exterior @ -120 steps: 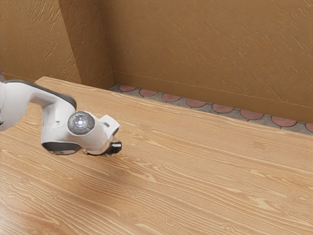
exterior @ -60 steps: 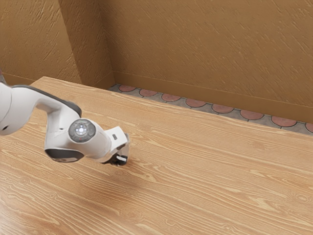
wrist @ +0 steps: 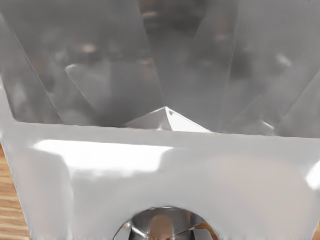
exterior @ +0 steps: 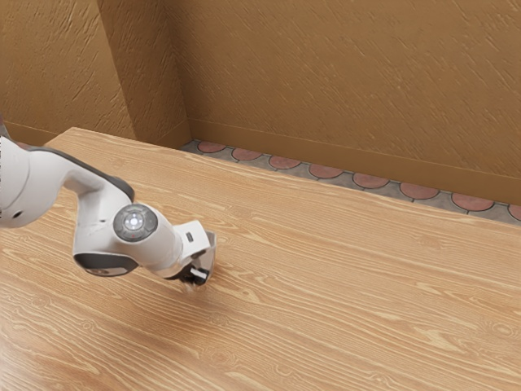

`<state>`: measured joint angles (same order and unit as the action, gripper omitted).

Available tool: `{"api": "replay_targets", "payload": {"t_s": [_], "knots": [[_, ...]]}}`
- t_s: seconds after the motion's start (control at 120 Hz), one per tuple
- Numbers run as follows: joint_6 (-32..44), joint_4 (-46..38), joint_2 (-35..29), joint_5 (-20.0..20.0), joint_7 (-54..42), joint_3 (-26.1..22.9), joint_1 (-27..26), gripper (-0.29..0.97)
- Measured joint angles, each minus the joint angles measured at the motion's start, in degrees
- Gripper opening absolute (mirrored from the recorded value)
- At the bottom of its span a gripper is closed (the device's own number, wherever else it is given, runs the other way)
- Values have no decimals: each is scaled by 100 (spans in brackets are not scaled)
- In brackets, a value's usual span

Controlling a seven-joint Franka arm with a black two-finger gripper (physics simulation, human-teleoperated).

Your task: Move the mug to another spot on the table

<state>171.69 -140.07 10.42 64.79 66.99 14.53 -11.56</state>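
Toward the exterior view's left, low over the wooden table (exterior: pixel 350 277): white arm (exterior: pixel 98 220) ending in a black gripper (exterior: pixel 195 274), with a grey, glossy mug (exterior: pixel 209 249) close against its tip. Whether standing on the wood or raised off it, not decidable. Closure of the gripper likewise unreadable: spread or pinching the mug, cannot tell. Wrist view: mug (wrist: pixel 165 170) directly under the hand, with flat faceted walls meeting at a pointed seam, bright highlights and a metal-like sheen. Judged rigid, hard and smooth, hence probably slippery; likely of moderate weight and not easily crushed. Best taken across two opposed flat facets, or over the rim wall, squarely, to resist twisting in the grip. Handle not distinguishable. Relocation judged not yet complete.
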Motion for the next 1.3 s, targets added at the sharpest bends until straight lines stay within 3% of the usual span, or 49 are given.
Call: {"api": "replay_targets", "payload": {"t_s": [0.2, 0.408, 0.908, 1.133, 1.242, 1.3], "knots": [[130, 6, 95, 6, -97, -2, 98, 40], [217, -8, 51, 6, -168, -3, 109, 56], [232, -354, -675, 12, -266, -88, 99, 65], [55, -892, -1936, 15, -297, -425, 158, 65], [-368, -112, -2113, -130, -344, -520, 93, 66], [-1046, 1035, -1855, -846, -476, -634, -8, 66]]}}
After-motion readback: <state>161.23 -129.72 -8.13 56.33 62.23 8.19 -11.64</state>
